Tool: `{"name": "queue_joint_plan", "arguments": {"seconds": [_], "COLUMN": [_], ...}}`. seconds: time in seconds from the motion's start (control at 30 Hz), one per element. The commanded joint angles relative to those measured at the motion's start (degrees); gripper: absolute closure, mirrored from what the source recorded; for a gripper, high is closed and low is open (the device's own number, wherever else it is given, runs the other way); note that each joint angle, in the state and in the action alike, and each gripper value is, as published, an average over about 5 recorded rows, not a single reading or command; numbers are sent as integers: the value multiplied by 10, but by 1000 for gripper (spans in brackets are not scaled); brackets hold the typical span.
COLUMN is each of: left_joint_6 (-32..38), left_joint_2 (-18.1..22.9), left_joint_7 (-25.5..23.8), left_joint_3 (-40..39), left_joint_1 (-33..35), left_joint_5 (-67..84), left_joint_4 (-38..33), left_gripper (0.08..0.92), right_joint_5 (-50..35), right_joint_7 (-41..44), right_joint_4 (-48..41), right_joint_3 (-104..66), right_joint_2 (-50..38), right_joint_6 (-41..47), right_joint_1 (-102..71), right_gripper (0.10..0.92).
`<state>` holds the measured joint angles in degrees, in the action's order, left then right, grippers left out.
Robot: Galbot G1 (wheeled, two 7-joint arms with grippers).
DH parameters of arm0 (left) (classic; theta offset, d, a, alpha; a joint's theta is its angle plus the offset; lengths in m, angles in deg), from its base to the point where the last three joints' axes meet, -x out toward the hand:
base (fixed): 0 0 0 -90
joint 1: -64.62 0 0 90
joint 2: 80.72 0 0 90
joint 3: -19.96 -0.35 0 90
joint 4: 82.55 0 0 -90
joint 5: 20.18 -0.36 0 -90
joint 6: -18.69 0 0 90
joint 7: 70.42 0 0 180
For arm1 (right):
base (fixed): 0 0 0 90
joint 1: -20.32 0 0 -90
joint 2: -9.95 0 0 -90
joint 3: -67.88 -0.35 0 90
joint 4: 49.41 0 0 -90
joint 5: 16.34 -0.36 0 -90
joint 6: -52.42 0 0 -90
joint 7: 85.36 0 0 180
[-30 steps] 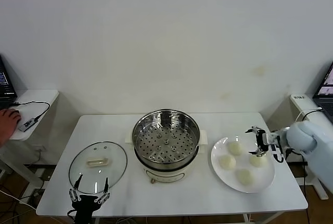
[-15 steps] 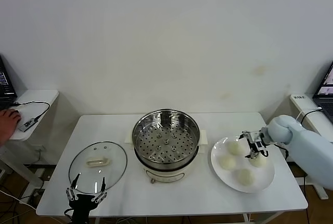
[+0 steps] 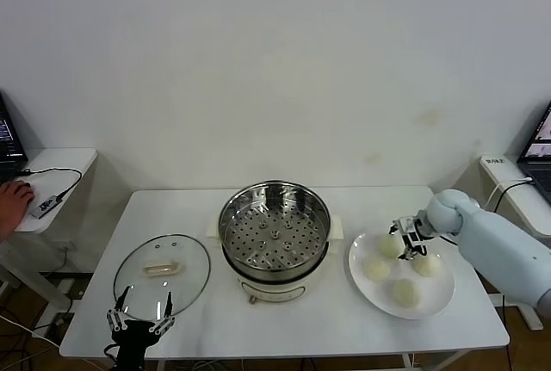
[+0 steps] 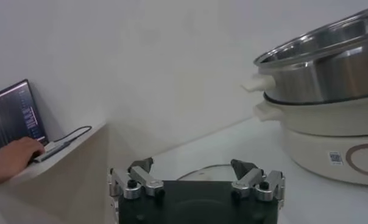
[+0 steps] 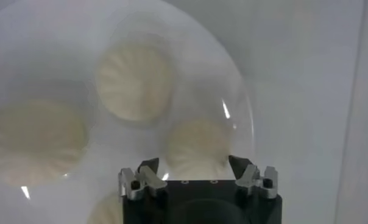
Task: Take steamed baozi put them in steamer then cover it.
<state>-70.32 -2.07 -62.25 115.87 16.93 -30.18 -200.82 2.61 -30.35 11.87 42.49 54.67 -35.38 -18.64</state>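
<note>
Head view from my seat: the steamer sits in the middle of the white table, shiny pot on its white base, perforated tray showing and nothing in it. The cover lies flat on the table off to the robot's left of the steamer, glass lid with the cream handle up.

All four steamed baozi are on the white plate, which is on the robot's right of the steamer, near it but not touching. The right gripper is down over the plate's far side, right among the buns. In the right wrist view I'm looking straight down at the plate with a bun sitting just in front of the right gripper, between its two fingertips. The fingers look to be on either side of that bun, but I honestly can't tell whether they're squeezing it or just straddling it.

The left gripper is held well up at the near edge of the table, just in front of the cover, not touching anything. Left wrist view shows the left gripper with its fingers spread well apart, nothing between them, the cover's rim just beyond and the steamer further along.

There's also somebody's hand on a side desk at far left, next to a laptop.
</note>
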Motion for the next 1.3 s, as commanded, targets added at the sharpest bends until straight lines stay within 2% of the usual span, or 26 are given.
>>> {"name": "queue_joint_plan", "arguments": {"seconds": [0.03, 0.33, 0.63, 0.8, 1.07, 1.3], "left_joint_6": [0, 4, 5, 4, 4, 6], "left_joint_2": [0, 2, -3, -10, -21, -28], "left_joint_7": [0, 3, 3, 3, 0, -1], "left_joint_3": [0, -2, -6, -10, -13, -7], "left_joint_1": [0, 3, -1, -9, -19, -18], "left_joint_5": [-1, -2, -1, 2, 5, 9], "left_joint_4": [-1, -4, -7, -6, -3, -3], "left_gripper": [177, 177, 177, 177, 177, 177], "right_joint_5": [1, -40, -163, -230, -304, -350], "right_joint_7": [-1, 8, 11, 17, 14, -8], "right_joint_4": [-16, 27, 137, 179, 181, 168], "right_joint_3": [9, 38, 98, 146, 282, 331], "right_joint_2": [13, -25, -127, -149, -75, 35], "right_joint_6": [2, 12, 45, 58, 62, 57], "right_joint_1": [7, 37, 145, 242, 433, 483], "right_gripper": [435, 457, 453, 448, 448, 448]}}
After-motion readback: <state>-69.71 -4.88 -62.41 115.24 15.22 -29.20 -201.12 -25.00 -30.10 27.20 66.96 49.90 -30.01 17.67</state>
